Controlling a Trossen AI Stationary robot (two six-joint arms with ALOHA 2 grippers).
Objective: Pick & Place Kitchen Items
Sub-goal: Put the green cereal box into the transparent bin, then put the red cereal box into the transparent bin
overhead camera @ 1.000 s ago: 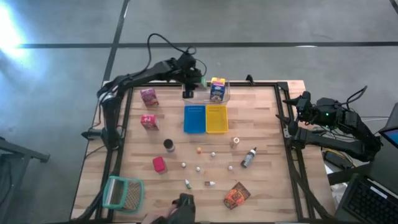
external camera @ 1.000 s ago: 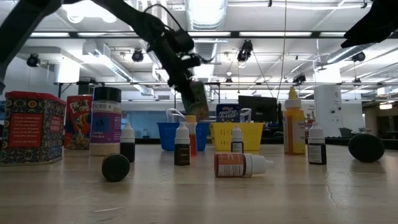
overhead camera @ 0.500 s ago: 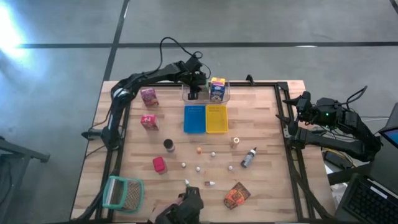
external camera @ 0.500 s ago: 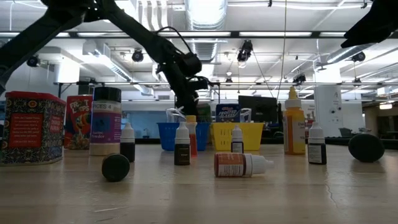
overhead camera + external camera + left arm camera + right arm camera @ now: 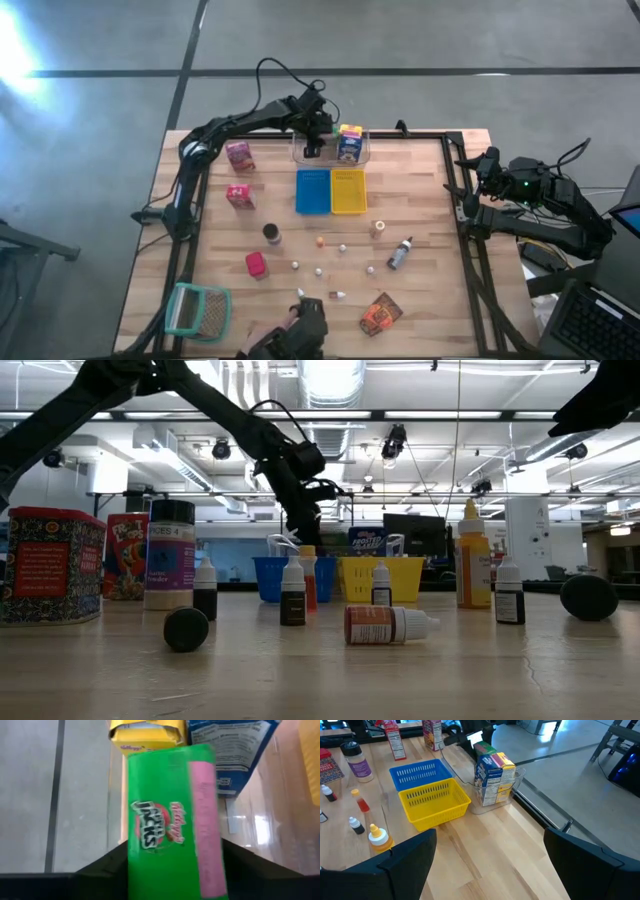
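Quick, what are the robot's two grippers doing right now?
Left gripper: over the clear tub, green box between its fingers; grip cannot be told.
Right gripper: open, holding nothing.

You see a bright green box (image 5: pixel 172 820) with a pink side stripe and red-and-white lettering, a yellow box (image 5: pixel 147 734), a blue-and-white box (image 5: pixel 232 747), blue (image 5: pixel 313 190) and yellow (image 5: pixel 348 190) trays, and a pale wood-plank bench (image 5: pixel 420 230).
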